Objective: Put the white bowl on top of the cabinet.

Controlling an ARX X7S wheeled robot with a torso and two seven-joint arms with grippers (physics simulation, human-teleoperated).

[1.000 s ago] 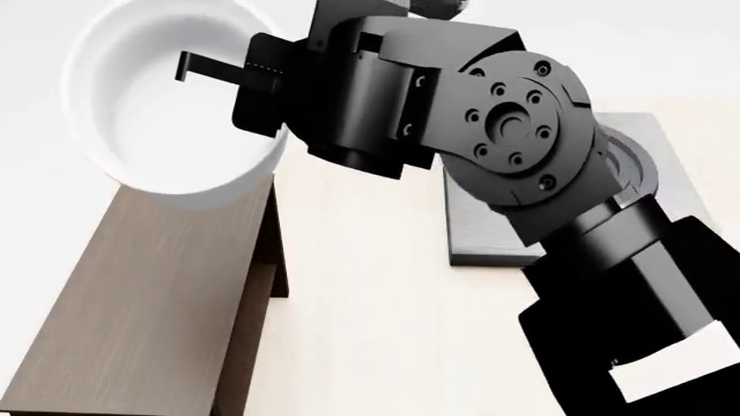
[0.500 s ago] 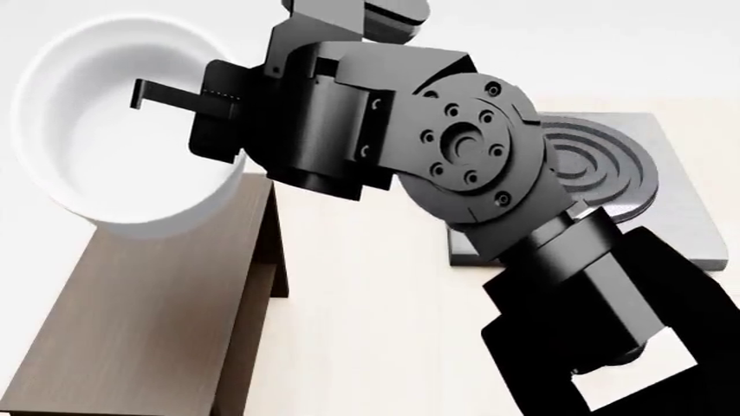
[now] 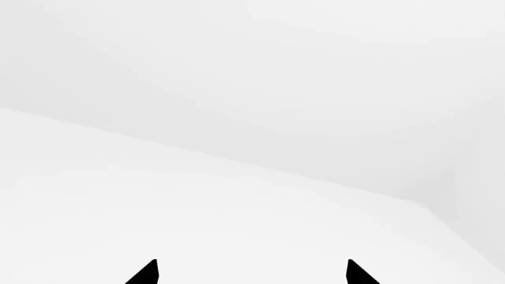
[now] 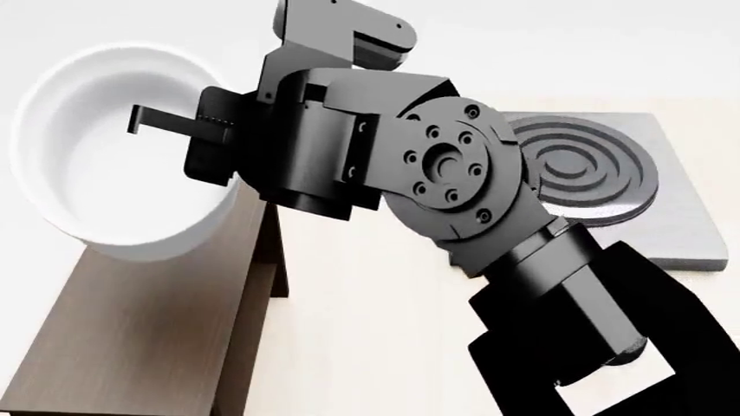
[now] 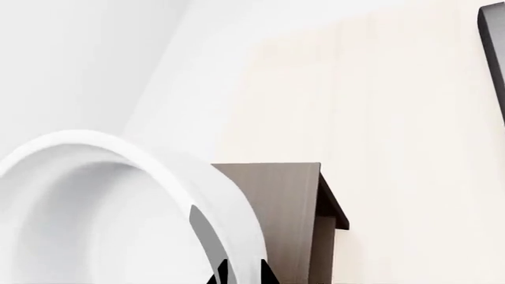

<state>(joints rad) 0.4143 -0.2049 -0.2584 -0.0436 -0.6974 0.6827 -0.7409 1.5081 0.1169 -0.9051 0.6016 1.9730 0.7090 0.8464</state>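
Observation:
The white bowl (image 4: 104, 199) hangs tilted, its opening towards the head camera, over the far end of the dark brown cabinet (image 4: 139, 338). My right gripper (image 4: 151, 121) is shut on the bowl's wall, with one finger inside and the other hidden behind it. In the right wrist view the gripper (image 5: 245, 273) pinches the bowl's rim (image 5: 197, 177), with the cabinet's top (image 5: 272, 207) beyond it. My left gripper (image 3: 251, 273) is open and empty, facing plain white surfaces; it is out of the head view.
A grey square stove plate (image 4: 682, 234) with dark concentric rings lies at the right on the pale wood table (image 4: 370, 329). My right arm (image 4: 463, 199) crosses the middle of the head view. The stove's dark edge (image 5: 493, 53) shows in the right wrist view.
My right arm has carried the bowl left and a little lower, over the cabinet's far end. More of the stove plate now shows.

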